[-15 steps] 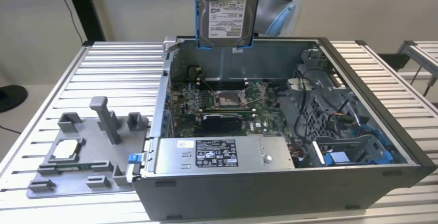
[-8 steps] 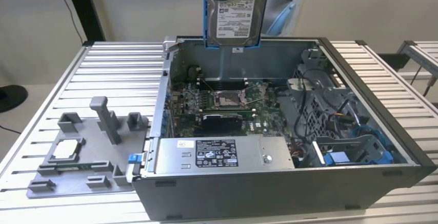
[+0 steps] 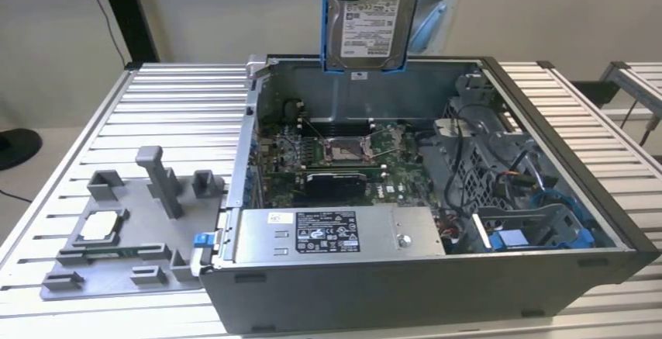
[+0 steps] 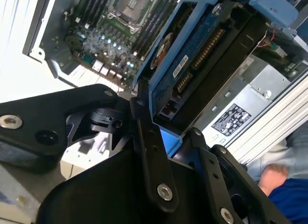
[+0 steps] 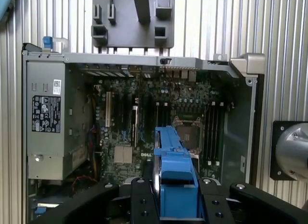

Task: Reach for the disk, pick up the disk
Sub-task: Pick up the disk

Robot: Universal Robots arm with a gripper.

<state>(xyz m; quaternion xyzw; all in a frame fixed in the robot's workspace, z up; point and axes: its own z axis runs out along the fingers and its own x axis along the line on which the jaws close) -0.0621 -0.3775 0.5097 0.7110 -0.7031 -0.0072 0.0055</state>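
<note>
Black gripper (image 5: 175,205) is pinching the flat silver-grey metal disk in its blue plastic bracket (image 3: 370,21), lifted clear above the case.

Nearest in the exterior view is the open dark grey computer case (image 3: 435,285), with its long grey metal power supply box (image 3: 336,234) along the near wall. On the exterior view's left sits a grey plastic fixture tray (image 3: 114,230). The green motherboard (image 3: 342,153) lies further in, and the disk hangs upright over the case's far wall.

disk (image 3: 373,25) top cut off by the exterior view's edge.
</note>
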